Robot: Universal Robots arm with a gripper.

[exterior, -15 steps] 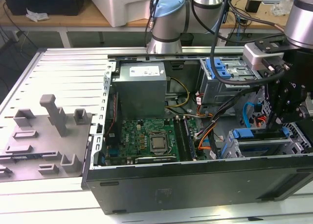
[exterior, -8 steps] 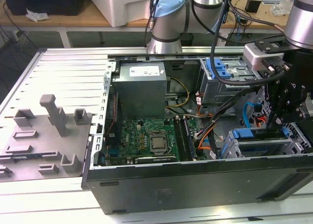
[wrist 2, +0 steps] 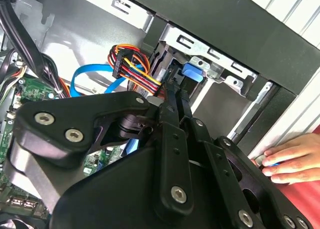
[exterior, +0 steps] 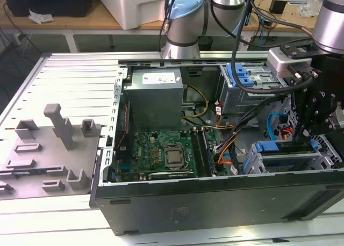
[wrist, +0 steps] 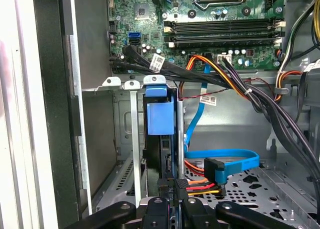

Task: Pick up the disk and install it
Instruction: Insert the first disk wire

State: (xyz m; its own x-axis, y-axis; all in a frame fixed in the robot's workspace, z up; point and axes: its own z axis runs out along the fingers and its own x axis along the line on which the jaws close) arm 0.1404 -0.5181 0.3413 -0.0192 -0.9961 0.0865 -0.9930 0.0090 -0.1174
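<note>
The open computer case (exterior: 215, 203) lies on the slatted desk (exterior: 70, 85), and everything here is best placed against the grey drive cage (exterior: 285, 163) in the case's corner toward the exterior view's right. The motherboard (exterior: 161, 152) sits beside the cage toward the exterior view's left, and a bundle of orange, red and yellow cables (wrist: 210, 186) with a blue ribbon cable (wrist: 227, 156) runs just beside the cage. The disk (wrist: 161, 119), seen edge-on with its blue carrier, stands upright in a slot of the cage, partly down between the metal rails. The pincer (wrist: 170, 204) is right above the disk with its fingers drawn close together on the disk's upper edge, so it looks clamped on it. The main risk, as I judge it, is the carrier catching on a rail if it goes in slightly tilted, which would jam it or flex the plastic. The cables lie near enough to be pinched or snagged by the arm's links. A person's hand (wrist 2: 292, 159) rests at the slatted desk's edge just outside the case, close to the arm, and could be struck.
</note>
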